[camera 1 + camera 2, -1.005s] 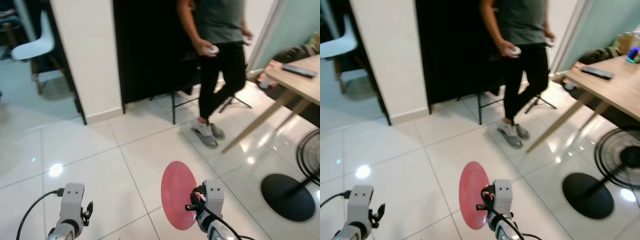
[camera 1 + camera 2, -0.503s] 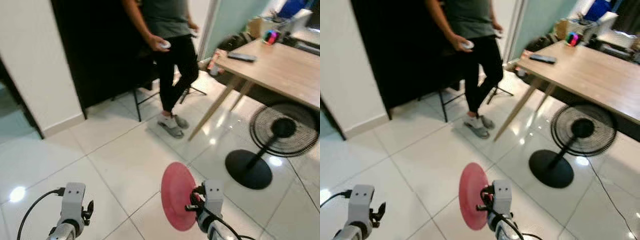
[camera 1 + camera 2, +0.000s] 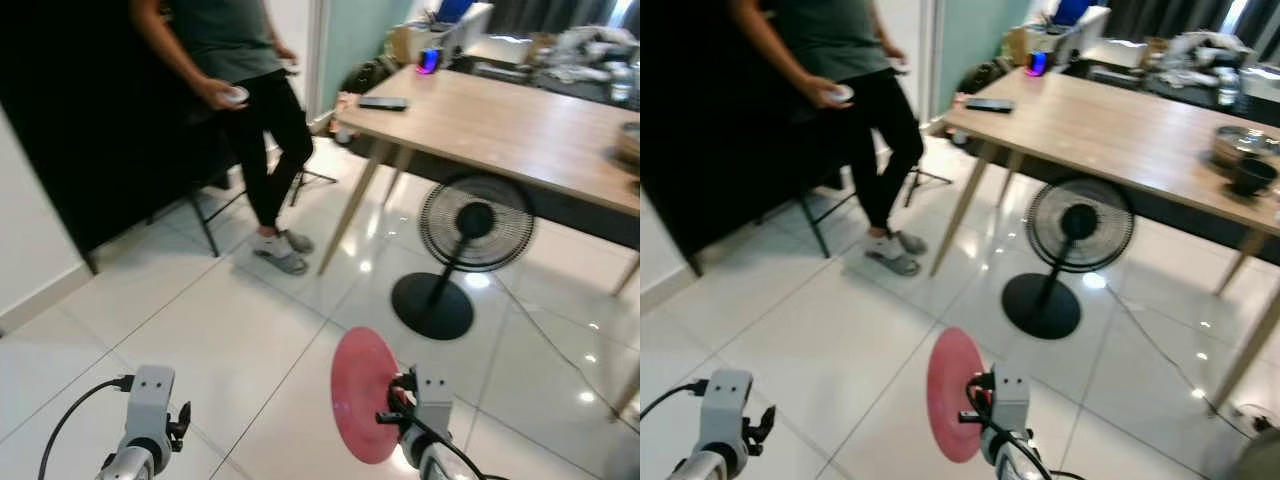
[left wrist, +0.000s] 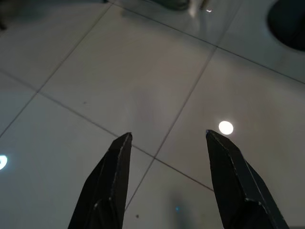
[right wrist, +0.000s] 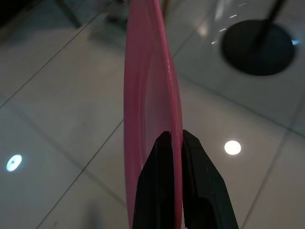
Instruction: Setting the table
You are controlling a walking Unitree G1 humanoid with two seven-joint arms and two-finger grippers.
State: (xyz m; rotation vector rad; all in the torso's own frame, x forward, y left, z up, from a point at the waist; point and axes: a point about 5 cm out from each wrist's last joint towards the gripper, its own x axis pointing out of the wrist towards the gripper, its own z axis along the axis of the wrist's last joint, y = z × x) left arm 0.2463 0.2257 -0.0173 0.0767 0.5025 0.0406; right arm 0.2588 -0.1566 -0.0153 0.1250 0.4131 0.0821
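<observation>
My right gripper (image 3: 392,412) is shut on the rim of a pink plate (image 3: 362,394), which stands on edge in front of me above the white tile floor. In the right wrist view the two black fingers (image 5: 164,191) pinch the pink plate (image 5: 150,100) edge-on. My left gripper (image 4: 167,138) hangs open over bare tiles, nothing between its fingers; its wrist (image 3: 150,400) shows low on the left. A wooden dining table (image 3: 520,135) stands ahead to the right, with a remote (image 3: 382,103), a dark bowl (image 3: 1252,175) and other items on it.
A black pedestal fan (image 3: 470,225) stands on the floor before the table, its round base (image 3: 432,305) just ahead of the plate, a cable trailing right. A person (image 3: 245,110) in dark clothes stands ahead left beside a black chair (image 3: 205,215).
The camera has swung right: the person has slid to the left of the picture and the table and fan have come into full view. The plate stays held in my right gripper.
</observation>
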